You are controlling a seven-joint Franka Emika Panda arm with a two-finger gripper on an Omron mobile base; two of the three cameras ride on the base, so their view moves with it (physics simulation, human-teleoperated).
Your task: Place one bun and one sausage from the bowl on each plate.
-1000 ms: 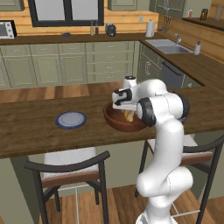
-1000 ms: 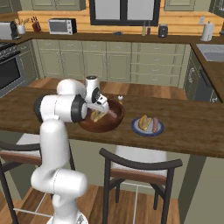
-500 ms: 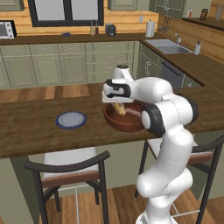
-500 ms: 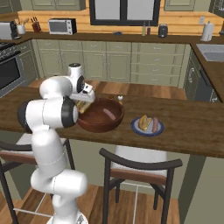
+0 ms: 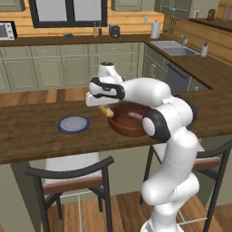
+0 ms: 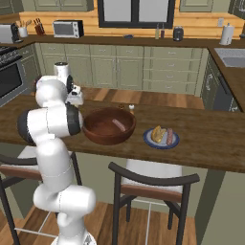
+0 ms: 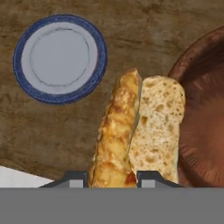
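The tool (image 5: 105, 108) is clenched on a bun (image 5: 107, 110), which is carried above the worktop (image 5: 31, 136) just beside the left rim of the bowl (image 5: 131, 118), between that bowl and the bare plate (image 5: 73, 124); in the hand view the bun (image 7: 135, 131) is seen split lengthwise, a golden crust on one half and a pale crumb on the other, gripped at its lower end between the two dark fingertips (image 7: 76, 178); the bare plate (image 7: 60, 58) lies ahead at upper left of that view, apart from the bun, and the bowl's curved wall (image 7: 203, 109) is seen at the right; from the right base view the bowl (image 6: 109, 125) is seen standing on the worktop (image 6: 210, 139) with one sausage (image 6: 116, 125) lying inside it; just to the right of the bowl a second plate (image 6: 161, 139) is set, and on it a bun (image 6: 157, 134) and a sausage (image 6: 168, 136) are laid side by side, touching.
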